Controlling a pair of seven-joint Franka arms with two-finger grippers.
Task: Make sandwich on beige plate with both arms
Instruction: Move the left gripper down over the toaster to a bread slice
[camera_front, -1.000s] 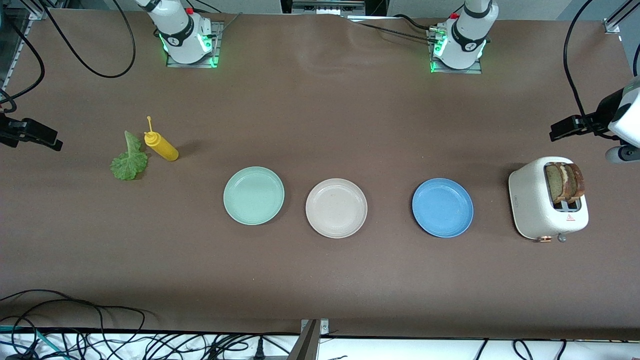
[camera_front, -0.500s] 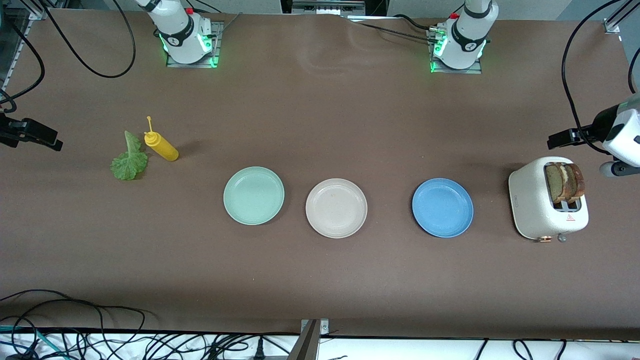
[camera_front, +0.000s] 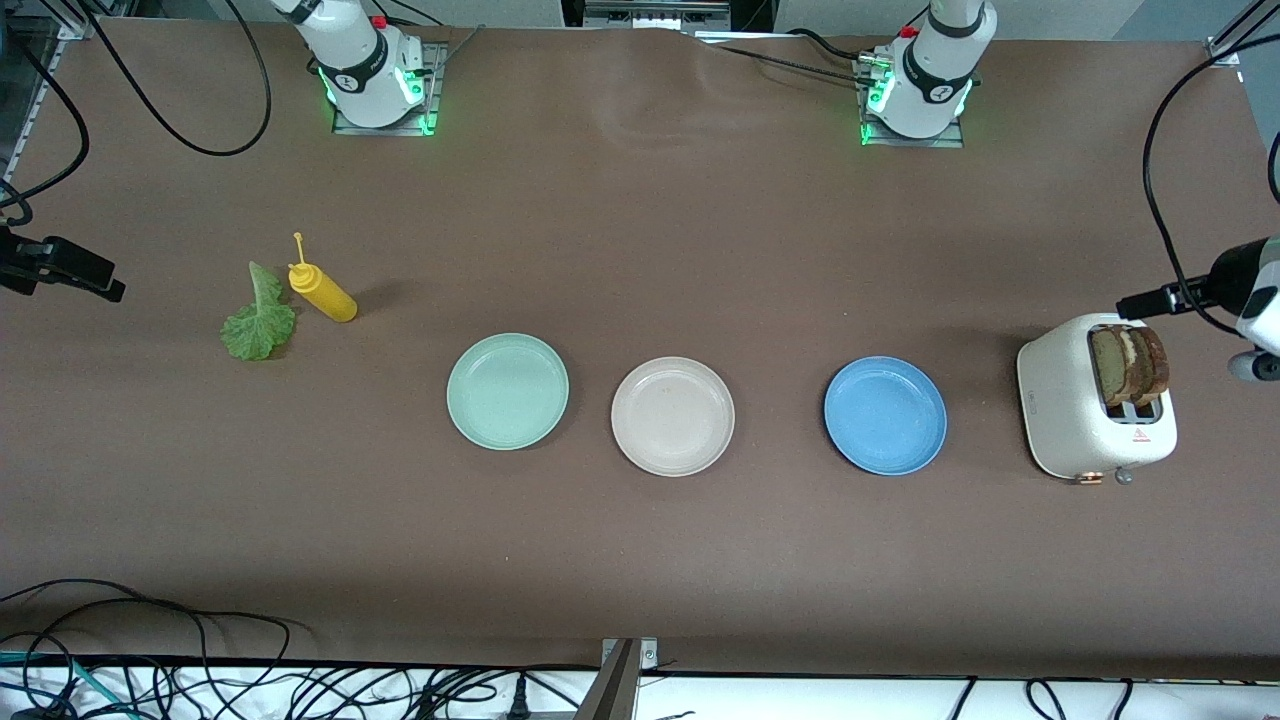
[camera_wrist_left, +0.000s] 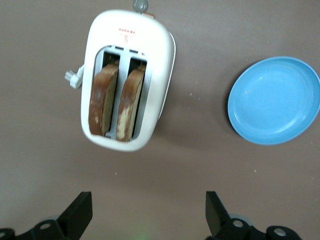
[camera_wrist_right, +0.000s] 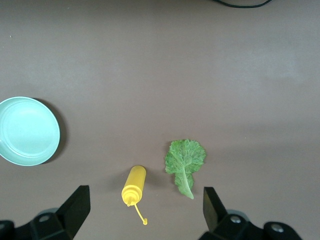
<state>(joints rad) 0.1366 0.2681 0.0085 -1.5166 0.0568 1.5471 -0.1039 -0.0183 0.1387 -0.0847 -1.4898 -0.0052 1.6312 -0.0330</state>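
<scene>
- The left gripper is held with its fingers spread wide apart and nothing between them; it hangs in the air over the table by the toaster, at the left arm's end.
- The right gripper is likewise spread wide and empty, above the table near the lettuce leaf and the yellow squeeze bottle.
- Two brown bread slices are seen standing upright in the toaster's slots.
- The beige plate is set bare between the mint green plate and the blue plate; none of the three touch.
- In the front view, the lettuce leaf is found at about ten o'clock from the beige plate, just beside the bottle.
- A broad stretch of open brown table is left at six o'clock from the plates, up to the table's near edge.
</scene>
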